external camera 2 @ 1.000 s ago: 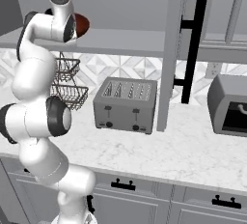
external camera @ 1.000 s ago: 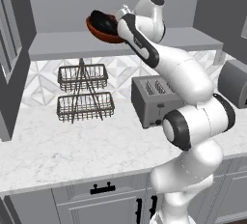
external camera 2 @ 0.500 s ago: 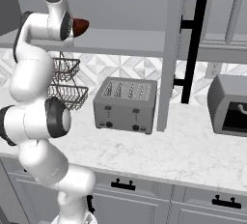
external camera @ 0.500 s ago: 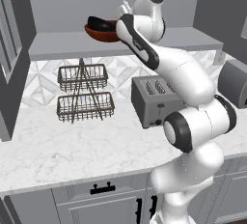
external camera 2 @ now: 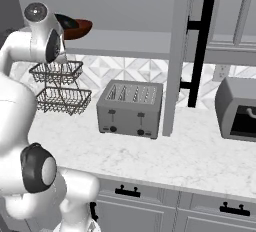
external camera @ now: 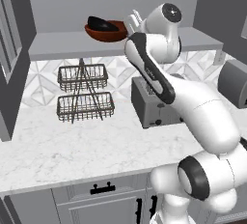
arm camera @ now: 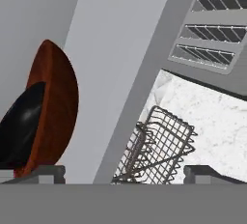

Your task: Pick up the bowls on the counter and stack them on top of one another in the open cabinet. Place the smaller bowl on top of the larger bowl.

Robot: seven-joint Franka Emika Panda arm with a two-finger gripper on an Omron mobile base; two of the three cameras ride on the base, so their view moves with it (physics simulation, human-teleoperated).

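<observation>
Gripper [external camera: 133, 19] spread apart, holding nothing, just right of the black bowl [external camera: 102, 24] nested in the wooden bowl [external camera: 107, 33] on the cabinet shelf [external camera: 58, 43]; clear to withdraw rightward.

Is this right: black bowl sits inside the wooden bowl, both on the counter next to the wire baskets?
Not quite. The black bowl does sit inside the wooden bowl, but both rest on the open cabinet's shelf, above the wire baskets, not on the counter. The left base view shows it.
</observation>
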